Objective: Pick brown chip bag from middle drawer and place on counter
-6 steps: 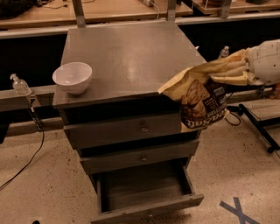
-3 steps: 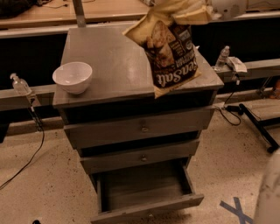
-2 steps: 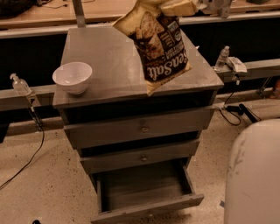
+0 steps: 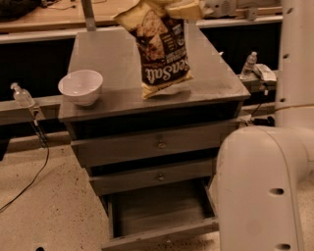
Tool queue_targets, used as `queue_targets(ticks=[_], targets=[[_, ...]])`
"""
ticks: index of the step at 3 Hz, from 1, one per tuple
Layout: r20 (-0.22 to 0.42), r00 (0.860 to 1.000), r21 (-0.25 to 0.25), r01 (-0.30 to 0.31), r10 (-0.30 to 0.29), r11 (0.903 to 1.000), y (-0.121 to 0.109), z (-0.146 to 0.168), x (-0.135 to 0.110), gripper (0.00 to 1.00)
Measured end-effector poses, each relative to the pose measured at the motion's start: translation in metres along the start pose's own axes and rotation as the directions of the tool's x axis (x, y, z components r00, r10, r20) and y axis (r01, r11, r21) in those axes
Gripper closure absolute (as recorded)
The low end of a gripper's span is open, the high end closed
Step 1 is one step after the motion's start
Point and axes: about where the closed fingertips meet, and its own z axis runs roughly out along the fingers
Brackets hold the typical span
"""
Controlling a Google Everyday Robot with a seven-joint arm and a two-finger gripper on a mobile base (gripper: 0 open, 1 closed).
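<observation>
Nearest, the arm's white link point(image 4: 265, 186) fills the right foreground; beside it the lowest drawer point(image 4: 162, 211) stands open; above, the counter point(image 4: 216, 78) carries a white bowl point(image 4: 81, 86) at its left front; the brown chip bag point(image 4: 164, 49) hangs straight below the gripper point(image 4: 185, 7) — long axis near vertical, bottom edge at the counter, contact unclear; farthest, the gripper is pinched on the bag's top edge.

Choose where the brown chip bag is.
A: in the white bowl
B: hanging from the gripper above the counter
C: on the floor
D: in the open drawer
B: the gripper, at the picture's top edge, holds the brown chip bag by its top, above the counter.
</observation>
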Motion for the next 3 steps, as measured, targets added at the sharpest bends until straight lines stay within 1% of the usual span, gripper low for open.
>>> queue_targets(ticks=[1,3], targets=[[0.005,1.0,0.003,-0.003,0.003,1.0,-0.0019,0.0036,0.0031,0.82],[0.012,1.0,0.002,-0.006,0.006,1.0,-0.0036,0.0117,0.0034,0.36]])
